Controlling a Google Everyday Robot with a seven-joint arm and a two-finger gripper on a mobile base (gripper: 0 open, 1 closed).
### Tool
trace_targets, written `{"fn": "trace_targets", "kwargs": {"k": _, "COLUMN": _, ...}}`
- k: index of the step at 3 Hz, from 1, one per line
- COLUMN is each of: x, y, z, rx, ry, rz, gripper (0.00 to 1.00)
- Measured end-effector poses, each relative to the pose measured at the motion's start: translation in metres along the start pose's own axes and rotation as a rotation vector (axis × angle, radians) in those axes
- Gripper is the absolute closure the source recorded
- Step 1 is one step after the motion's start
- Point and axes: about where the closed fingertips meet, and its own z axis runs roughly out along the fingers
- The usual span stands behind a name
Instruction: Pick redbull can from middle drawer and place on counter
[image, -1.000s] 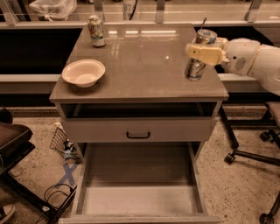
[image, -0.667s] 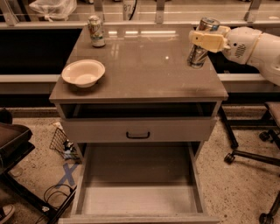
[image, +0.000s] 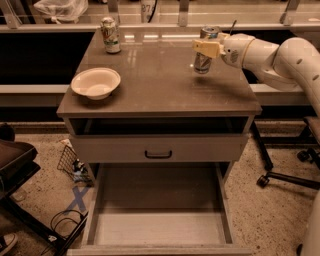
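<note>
My gripper (image: 206, 48) is shut on the redbull can (image: 204, 59), a slim silver can with bluish patches. It holds the can upright just above the back right part of the counter (image: 160, 85). The white arm reaches in from the right. The middle drawer (image: 159, 212) is pulled fully out at the bottom of the cabinet, a wide shallow grey tray with nothing in it.
A white bowl (image: 96, 83) sits at the counter's left. A green-and-white can (image: 110, 35) stands at the back left. A drawer with a black handle (image: 158, 154) sits shut above the open one. A chair base (image: 287, 170) is on the right, wires (image: 70, 220) on the left floor.
My gripper has carried the redbull can leftward and toward the back of the counter, keeping it upright.
</note>
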Motion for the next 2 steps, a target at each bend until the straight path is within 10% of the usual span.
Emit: {"fn": "trace_targets", "kwargs": {"k": 2, "x": 0.055, "y": 0.009, "z": 0.047, "rx": 0.01, "ry": 0.098, "rz": -0.046, "gripper": 0.98}}
